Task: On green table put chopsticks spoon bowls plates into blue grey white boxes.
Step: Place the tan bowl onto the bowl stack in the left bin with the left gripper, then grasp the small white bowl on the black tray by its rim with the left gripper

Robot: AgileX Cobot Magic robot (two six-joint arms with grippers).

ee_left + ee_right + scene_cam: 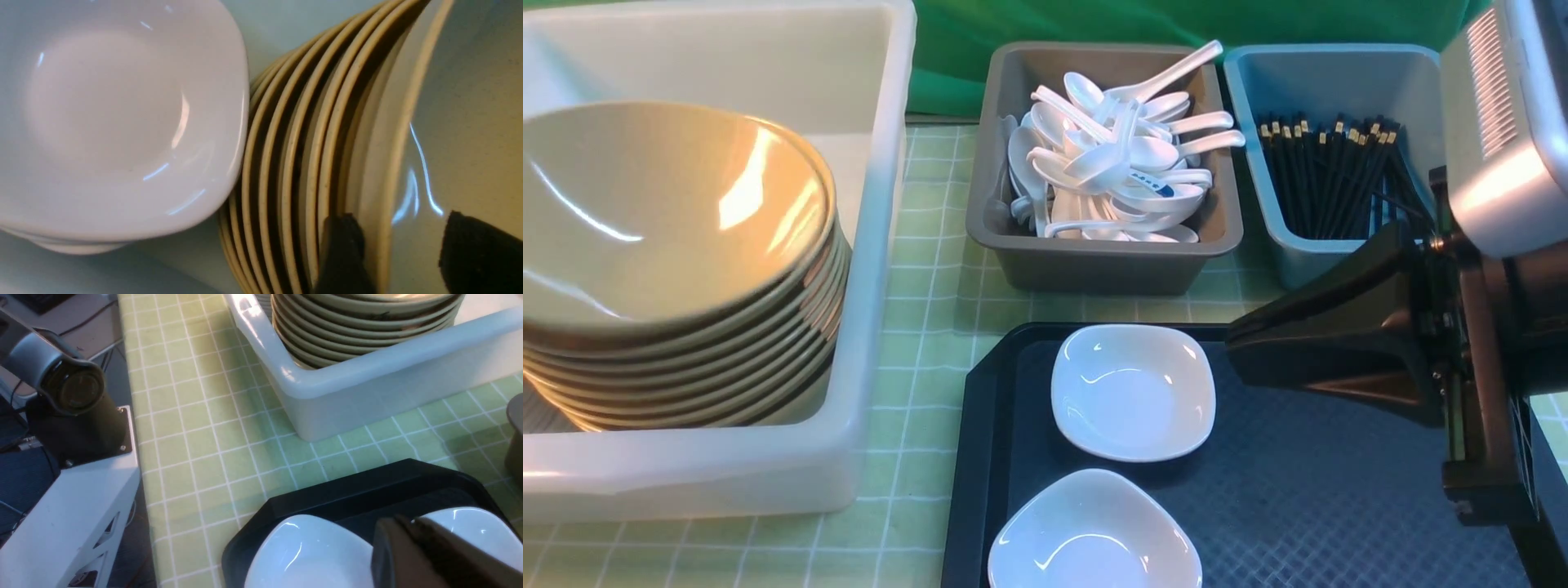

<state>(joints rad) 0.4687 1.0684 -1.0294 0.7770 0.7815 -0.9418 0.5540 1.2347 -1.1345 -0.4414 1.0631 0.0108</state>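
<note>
The left gripper (399,220) hangs over the stack of olive-tan bowls (670,245), which sits in the large white box (876,343) at the left of the green table (931,286). Its two black fingers (341,253) stand apart on either side of the top bowl's rim. One is outside and the other is inside the bowl with a clear gap to the rim, so the grip is released and the bowl lies on the stack. In the same box, right against the bowls' edges, lies a stack of small white plates (114,122). The right gripper (1232,347) reaches in from the right over the black tray (1298,506). Its jaws are closed together with nothing seen between them. Its tip is just beside the far right corner of the farther white plate (1133,392); whether it touches that rim I cannot tell. A second white plate (1094,535) lies nearer on the same tray. Beyond the tray, the grey box (1094,265) holds a heap of white soup spoons (1111,163). The blue box (1327,82) to its right holds the black chopsticks (1327,175), their gold-banded ends toward the far wall.
</note>
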